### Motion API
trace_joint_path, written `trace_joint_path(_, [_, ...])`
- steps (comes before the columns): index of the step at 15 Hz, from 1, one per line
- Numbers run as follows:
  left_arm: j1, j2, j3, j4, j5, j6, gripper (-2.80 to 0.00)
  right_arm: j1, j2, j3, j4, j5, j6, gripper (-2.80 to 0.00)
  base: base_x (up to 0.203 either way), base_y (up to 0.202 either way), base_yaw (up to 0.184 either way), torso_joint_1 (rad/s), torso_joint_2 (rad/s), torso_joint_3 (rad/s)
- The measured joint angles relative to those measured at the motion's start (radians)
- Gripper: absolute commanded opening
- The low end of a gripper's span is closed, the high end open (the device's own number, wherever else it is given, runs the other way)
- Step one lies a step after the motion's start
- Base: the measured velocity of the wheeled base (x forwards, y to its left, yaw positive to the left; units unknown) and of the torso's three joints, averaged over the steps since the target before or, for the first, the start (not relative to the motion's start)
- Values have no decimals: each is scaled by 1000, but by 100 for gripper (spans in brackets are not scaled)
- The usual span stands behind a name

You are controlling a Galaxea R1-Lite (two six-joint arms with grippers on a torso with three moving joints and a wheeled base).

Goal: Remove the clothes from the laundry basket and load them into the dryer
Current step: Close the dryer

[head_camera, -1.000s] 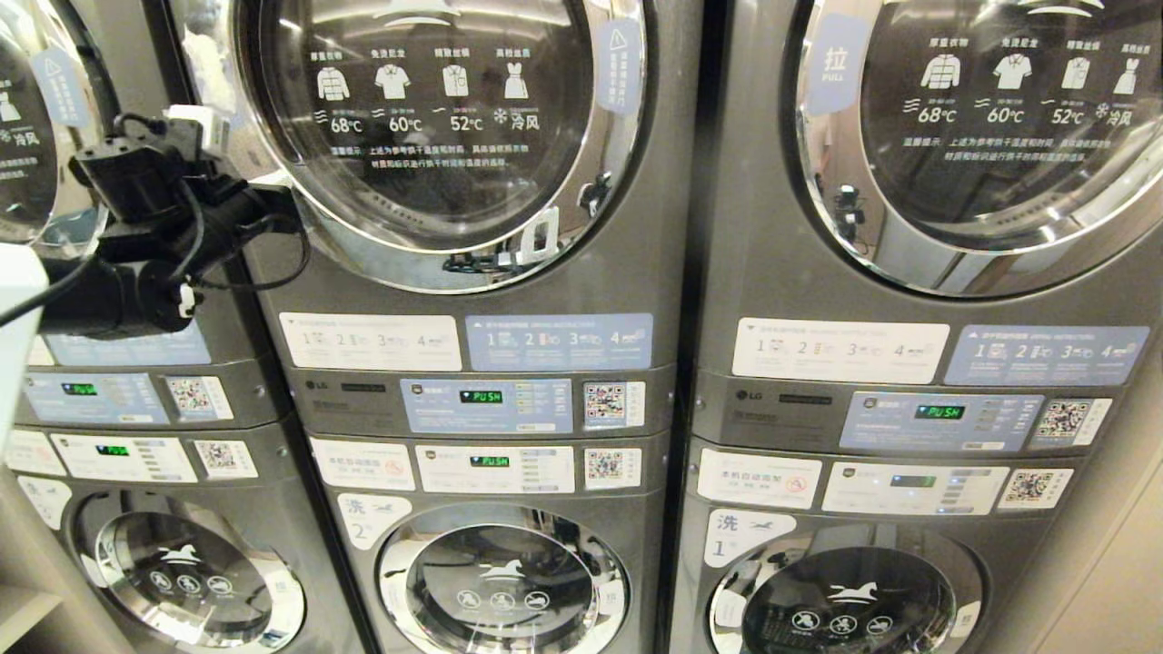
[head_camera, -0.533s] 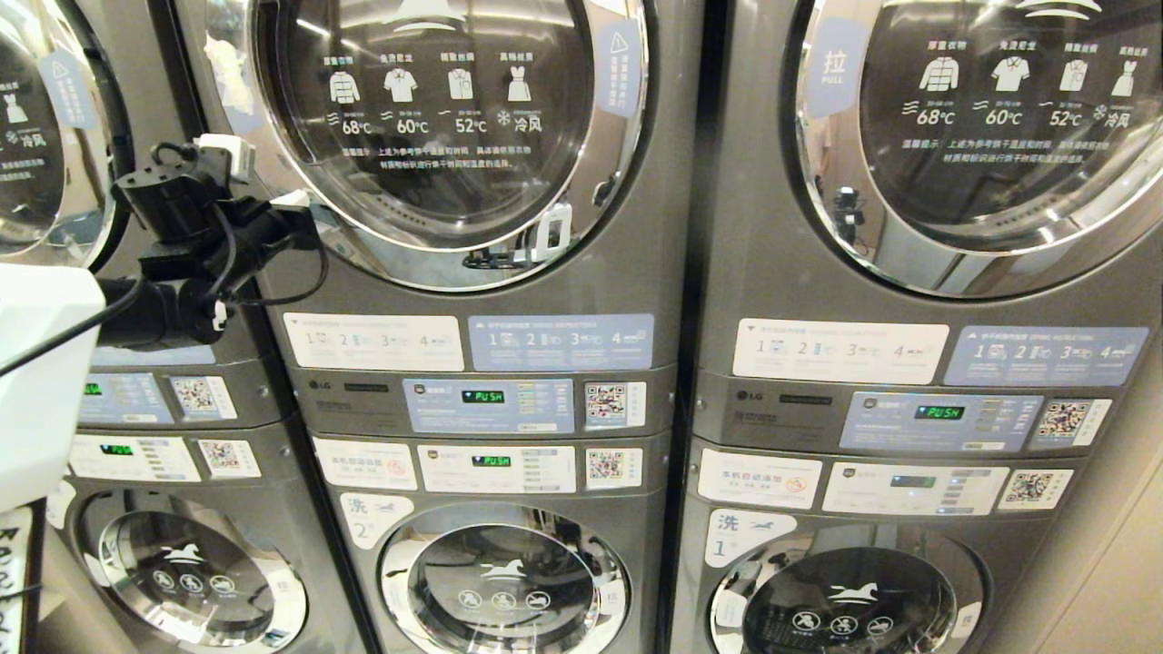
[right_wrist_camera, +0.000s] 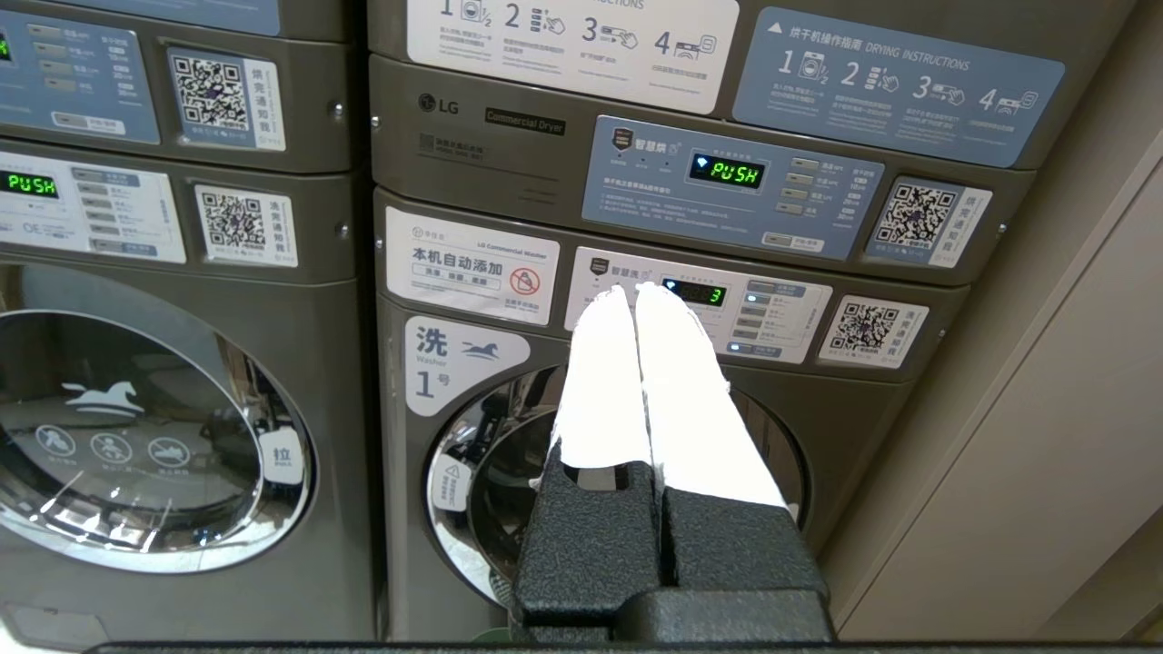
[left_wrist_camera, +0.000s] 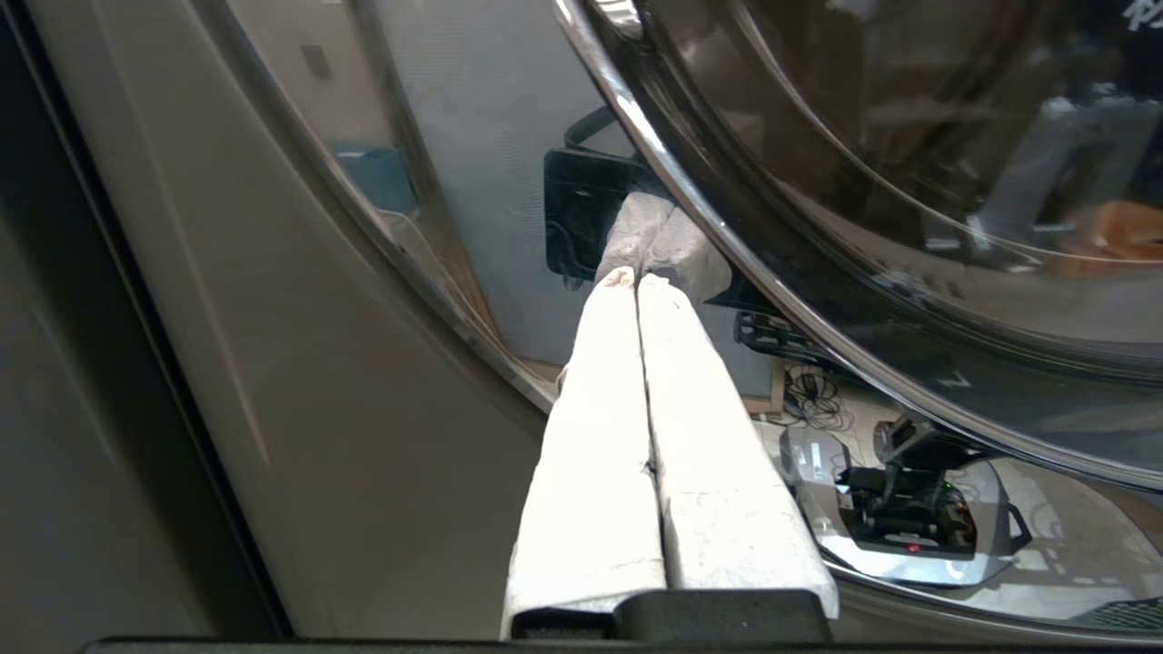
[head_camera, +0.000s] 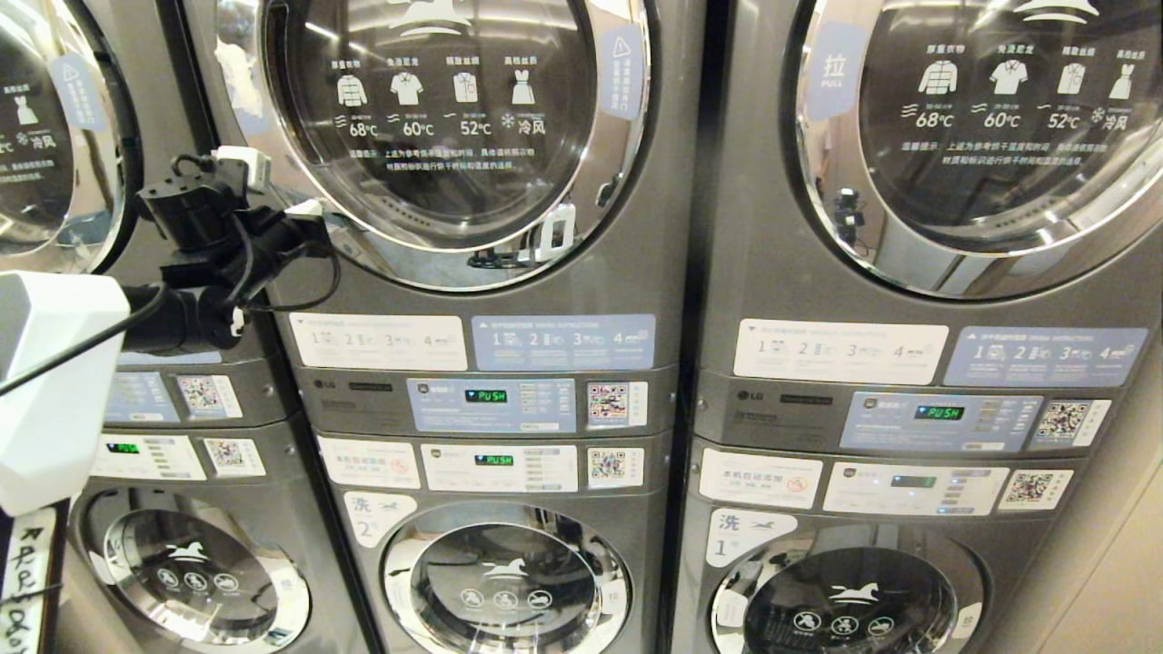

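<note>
**Left gripper pressed to the chrome door ring of the middle dryer**

Three grey stacked laundry units are seen from the head camera, each with a round glass-fronted dryer door above and a washer door below. The middle grey dryer with its chrome-ringed round glass door is shut. The left arm is raised at the left of the head view, and the left gripper is held against the lower left part of that door's chrome ring. In the left wrist view the white fingers of the left gripper are seen clenched together with nothing between them, their tips at the bright ring, where their own reflection meets them.

The right gripper is shown only in the right wrist view. Its white fingers are closed on nothing, and it hangs low before the rightmost grey washer marked with a large "1".

A green "PUSH" display is lit on the blue control panel under the middle dryer door. No clothes and no laundry basket are shown in any view, so their place cannot be told.
</note>
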Motion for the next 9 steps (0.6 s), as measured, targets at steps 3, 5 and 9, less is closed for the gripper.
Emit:
trace_joint_path(3, [-12,10,-1,0,-1,0,-280,0,0,0,0,0,0,-280,0,0,0,0,0,0])
trace_joint_path(5, [-16,18,-1,-1,-1,1,-280,0,0,0,0,0,0,-280,0,0,0,0,0,0])
trace_joint_path(9, [-17,32,-1,-2,-4,1,-280,0,0,0,0,0,0,-280,0,0,0,0,0,0])
